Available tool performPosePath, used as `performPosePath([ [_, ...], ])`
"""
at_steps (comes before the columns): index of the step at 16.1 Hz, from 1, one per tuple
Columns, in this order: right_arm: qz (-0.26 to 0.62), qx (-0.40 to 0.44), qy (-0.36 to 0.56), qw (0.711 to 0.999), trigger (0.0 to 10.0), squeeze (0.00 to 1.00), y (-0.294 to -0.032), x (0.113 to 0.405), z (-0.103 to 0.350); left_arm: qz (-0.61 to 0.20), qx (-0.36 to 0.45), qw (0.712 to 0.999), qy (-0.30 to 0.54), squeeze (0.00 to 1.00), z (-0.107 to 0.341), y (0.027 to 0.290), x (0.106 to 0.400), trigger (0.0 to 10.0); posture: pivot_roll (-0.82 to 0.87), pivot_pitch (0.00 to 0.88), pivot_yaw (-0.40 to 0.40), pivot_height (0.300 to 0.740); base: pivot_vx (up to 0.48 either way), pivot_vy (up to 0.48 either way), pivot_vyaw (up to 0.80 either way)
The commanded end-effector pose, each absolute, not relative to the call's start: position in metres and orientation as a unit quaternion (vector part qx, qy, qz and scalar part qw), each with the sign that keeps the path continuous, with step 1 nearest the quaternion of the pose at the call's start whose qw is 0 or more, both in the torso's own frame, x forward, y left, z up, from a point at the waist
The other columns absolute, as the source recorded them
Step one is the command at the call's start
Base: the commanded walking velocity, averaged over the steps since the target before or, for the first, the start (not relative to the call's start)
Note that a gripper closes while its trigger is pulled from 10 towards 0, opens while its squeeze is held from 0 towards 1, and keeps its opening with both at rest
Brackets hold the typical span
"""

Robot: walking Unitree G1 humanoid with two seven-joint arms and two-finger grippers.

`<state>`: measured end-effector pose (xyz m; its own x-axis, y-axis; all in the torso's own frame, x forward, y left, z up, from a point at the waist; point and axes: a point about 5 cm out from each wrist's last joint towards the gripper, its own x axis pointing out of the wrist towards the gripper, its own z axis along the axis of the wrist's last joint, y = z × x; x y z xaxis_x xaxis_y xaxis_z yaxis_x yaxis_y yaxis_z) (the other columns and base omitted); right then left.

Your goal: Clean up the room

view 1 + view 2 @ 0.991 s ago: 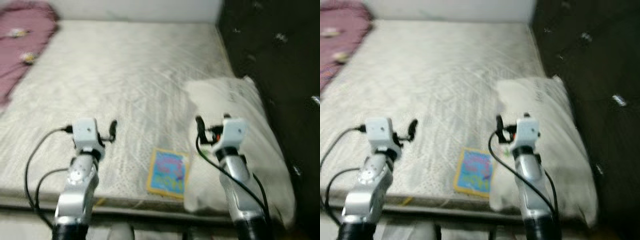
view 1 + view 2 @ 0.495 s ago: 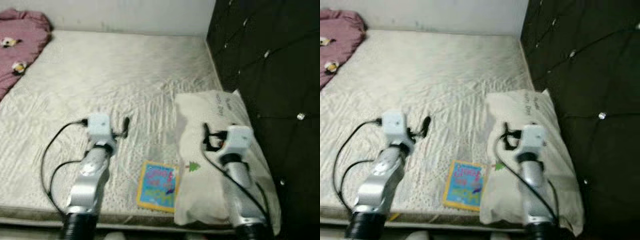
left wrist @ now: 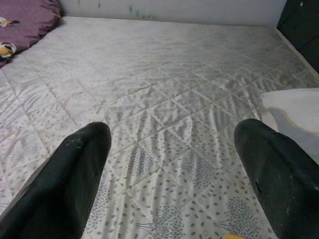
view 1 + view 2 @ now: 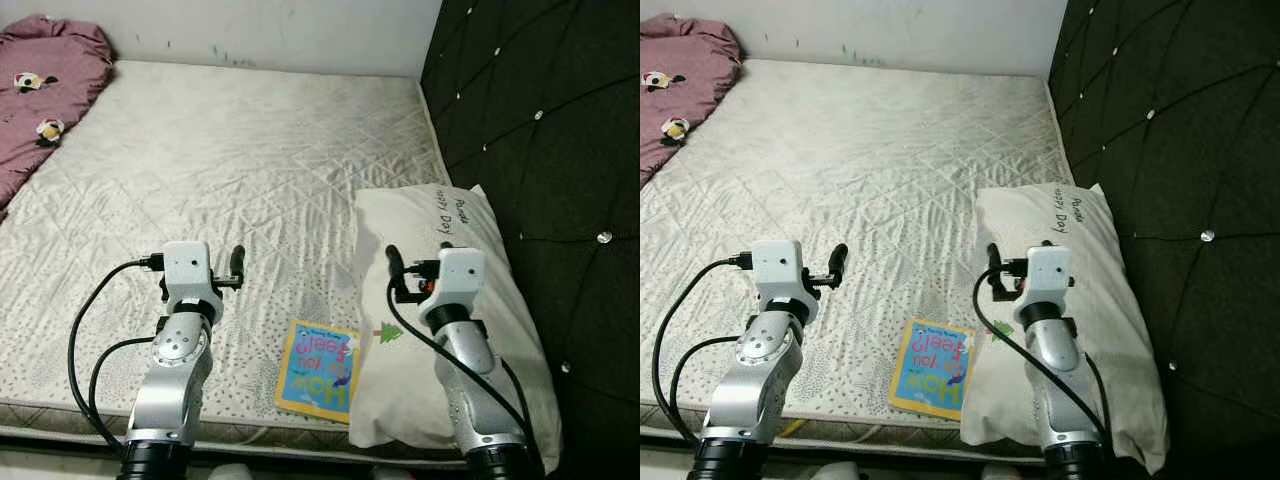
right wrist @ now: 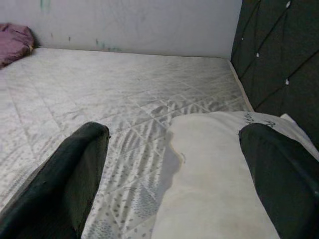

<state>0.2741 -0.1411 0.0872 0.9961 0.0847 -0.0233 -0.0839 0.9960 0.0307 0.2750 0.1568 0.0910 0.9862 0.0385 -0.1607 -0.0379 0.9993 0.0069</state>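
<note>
A wide quilted mattress [image 4: 250,170] in pale cream, stitched in diamonds and sprinkled with small grey specks, is lying bare before the robot. Along its right side a black tufted headboard [image 4: 540,130] with shiny buttons is standing upright, its padding puckering into deep diamonds. A soft cream pillow [image 4: 455,330] with dark script lettering near its far end and a small green tree printed at its near edge is resting flat against that headboard side. Just beside the pillow, near the mattress's front edge, a thin square picture book with a blue cover and yellow border [image 4: 318,368] is lying flat, one edge touching or slightly tucked beside the pillow. At the far left corner a crumpled mauve blanket [image 4: 45,95] with small cartoon patches is bunching up by the white wall [image 4: 270,30].

The left gripper [image 3: 169,169] is hovering over bare mattress, left of the book, its black fingers [image 3: 75,174] spread wide and holding nothing. The right gripper [image 5: 174,169] is hanging above the pillow's inner edge, its fingers [image 5: 279,169] likewise parted and empty. Black cables [image 4: 85,340] are looping beside the silver arms.
</note>
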Motion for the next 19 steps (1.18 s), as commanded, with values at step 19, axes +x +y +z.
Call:
performPosePath([
  [19, 0.06, 0.004, 0.01, 0.998, 10.0, 0.0, -0.139, 0.275, 0.093, 0.009, -0.038, 0.995, 0.094, 0.0, 0.092, 0.142, 0.266, 10.0, -0.01, 0.0, -0.013, 0.74, 0.0, 0.248, -0.13],
])
